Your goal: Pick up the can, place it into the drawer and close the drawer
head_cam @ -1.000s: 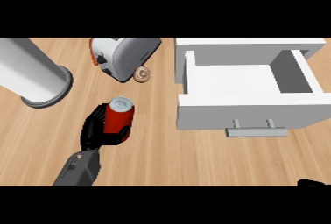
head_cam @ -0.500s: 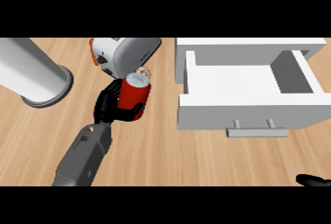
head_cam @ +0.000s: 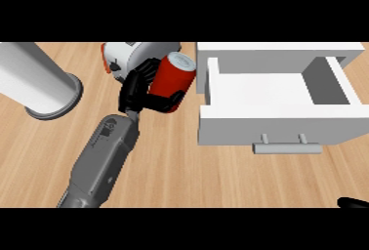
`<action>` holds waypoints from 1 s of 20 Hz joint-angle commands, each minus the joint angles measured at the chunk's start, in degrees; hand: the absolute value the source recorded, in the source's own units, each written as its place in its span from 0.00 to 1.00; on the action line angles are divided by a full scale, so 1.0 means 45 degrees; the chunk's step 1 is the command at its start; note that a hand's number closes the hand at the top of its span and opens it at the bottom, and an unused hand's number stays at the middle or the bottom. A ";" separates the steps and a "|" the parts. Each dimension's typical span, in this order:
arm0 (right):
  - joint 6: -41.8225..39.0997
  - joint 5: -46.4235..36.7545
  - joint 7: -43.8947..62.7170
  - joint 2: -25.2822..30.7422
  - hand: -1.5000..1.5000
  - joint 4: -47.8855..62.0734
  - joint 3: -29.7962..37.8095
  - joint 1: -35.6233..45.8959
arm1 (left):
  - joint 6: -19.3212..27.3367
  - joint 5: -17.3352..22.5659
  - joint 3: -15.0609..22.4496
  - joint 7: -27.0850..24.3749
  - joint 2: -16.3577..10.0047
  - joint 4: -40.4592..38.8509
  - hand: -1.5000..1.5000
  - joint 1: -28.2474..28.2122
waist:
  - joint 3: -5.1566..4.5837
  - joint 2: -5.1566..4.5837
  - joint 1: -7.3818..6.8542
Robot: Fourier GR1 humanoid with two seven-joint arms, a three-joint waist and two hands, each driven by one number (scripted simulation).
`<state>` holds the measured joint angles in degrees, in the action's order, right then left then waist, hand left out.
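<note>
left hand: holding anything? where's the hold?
Yes. The left hand holds the red can. Its fingers and thumb curl round the can's side wall, toward the bottom end, and the top end is free.

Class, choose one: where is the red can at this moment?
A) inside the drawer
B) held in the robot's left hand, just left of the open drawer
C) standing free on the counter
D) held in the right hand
B: the left hand curls round the can, which is outside the open drawer, at its left side.
</note>
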<state>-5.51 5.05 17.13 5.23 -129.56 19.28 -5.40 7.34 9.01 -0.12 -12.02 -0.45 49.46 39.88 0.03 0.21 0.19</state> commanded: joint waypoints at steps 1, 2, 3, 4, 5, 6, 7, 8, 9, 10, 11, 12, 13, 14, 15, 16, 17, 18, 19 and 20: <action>-0.0297 0.0428 -0.0199 0.0209 0.00 0.0153 0.0587 -0.0385 | 0.0524 0.0019 0.0333 0.1956 0.0094 0.1710 1.00 0.0696 | 0.0002 0.0004 -0.0010; 0.0394 -0.0573 0.0514 -0.0366 0.00 -0.0410 -0.0567 0.0051 | 0.0762 0.0122 0.0247 0.2514 0.0095 0.1465 1.00 0.1610 | -0.0005 -0.0013 -0.0014; 0.0222 -0.0342 0.0278 -0.0041 0.00 0.0069 -0.0456 0.0608 | 0.1661 0.0967 0.1445 0.2645 0.0096 0.1914 1.00 0.1677 | -0.0004 -0.0007 0.0042; -0.0234 0.0187 0.0043 0.0162 0.00 -0.0001 0.0165 -0.0135 | 0.1402 0.0291 0.0905 0.3099 0.0096 0.2341 1.00 0.1557 | 0.0000 -0.0006 0.0017; 0.0142 -0.0196 0.0953 -0.0099 0.00 -0.0942 -0.0570 0.0077 | 0.0964 0.0381 0.0031 0.2952 -0.0177 0.1226 1.00 0.2601 | -0.0008 -0.0044 0.0086; 0.0188 -0.0355 0.0218 0.0076 0.00 0.0533 -0.0236 0.0625 | 0.1063 0.0328 0.0498 0.4130 -0.0213 0.2705 1.00 0.2306 | -0.0001 -0.0012 -0.0086; 0.0268 -0.0575 -0.0015 0.0147 0.00 0.0844 -0.0370 0.1083 | 0.1717 0.0295 0.0920 0.3934 0.0092 0.2381 1.00 0.2486 | -0.0002 -0.0037 -0.0020; 0.0043 0.0084 0.0861 0.0345 0.00 -0.0176 -0.0053 0.0518 | 0.2092 0.0350 0.1534 0.4095 0.0093 0.2592 1.00 0.2472 | -0.0004 -0.0019 0.0066; 0.0331 -0.0625 0.0656 -0.0066 0.00 -0.0353 -0.0720 0.0633 | 0.2488 0.0416 0.1039 0.4365 0.0094 0.1538 1.00 0.4127 | -0.0004 -0.0055 0.0180; 0.0290 -0.0499 0.0672 -0.0179 0.00 -0.0548 -0.0547 0.0157 | 0.1951 -0.0076 0.0821 0.4537 0.0027 0.1788 1.00 0.3809 | -0.0003 -0.0039 0.0094; -0.0014 -0.0116 -0.0091 0.0294 0.00 0.0668 0.0072 0.0637 | 0.3266 0.0698 0.2022 0.4355 0.0095 0.1320 1.00 0.4357 | 0.0004 -0.0068 0.0253; 0.0572 -0.0717 0.0907 -0.0181 0.00 -0.0475 -0.0649 0.0561 | 0.2055 0.0137 0.0902 0.4990 0.0007 0.1242 1.00 0.4814 | -0.0005 -0.0054 0.0116; 0.0047 -0.0332 -0.0317 -0.0263 0.00 0.0244 -0.0292 -0.0039 | 0.3020 0.0150 0.1419 0.5140 0.0096 0.1120 1.00 0.5251 | 0.0006 -0.0054 0.0201; -0.0333 0.0400 0.0399 0.0073 0.00 -0.0851 0.0125 -0.0644 | 0.2547 0.0032 0.0883 0.5088 0.0096 0.0849 1.00 0.5462 | 0.0002 -0.0043 0.0243; -0.0298 0.0271 0.0066 0.0047 0.00 -0.0483 0.0026 -0.0315 | 0.3071 0.0512 0.1426 0.4885 0.0097 0.0246 1.00 0.5924 | 0.0003 -0.0072 0.0313; 0.0129 -0.0310 0.0135 -0.0391 0.00 -0.0548 -0.0500 -0.0140 | 0.3391 0.0756 0.1825 0.5447 0.0097 0.0579 1.00 0.6405 | 0.0002 -0.0063 0.0293; 0.0131 -0.0359 0.0056 -0.0192 0.00 -0.0149 -0.0286 0.0058 | 0.2732 0.0353 0.0521 0.5437 -0.0042 -0.0706 1.00 0.7359 | 0.0004 -0.0113 0.0283; 0.0286 -0.0899 0.0326 -0.0120 0.00 0.0099 -0.0688 0.0502 | 0.3565 0.0800 0.1497 0.5673 0.0096 -0.0524 1.00 0.7456 | 0.0001 -0.0103 0.0281; 0.0499 -0.0481 0.1367 -0.0100 0.00 -0.0852 -0.0633 0.0518 | 0.3511 0.0902 0.1544 0.5759 0.0097 -0.0462 1.00 0.7523 | -0.0003 -0.0076 0.0278; 0.0250 -0.0591 0.0251 -0.0132 0.00 -0.0199 -0.0549 0.0464 | 0.3183 0.0898 0.1211 0.4554 0.0097 -0.1884 1.00 0.7775 | 0.0004 -0.0143 0.0387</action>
<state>-4.61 3.15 19.07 4.71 -130.98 17.29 -4.22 21.10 11.87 5.61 10.90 -0.12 48.26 69.69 0.03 -0.18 1.44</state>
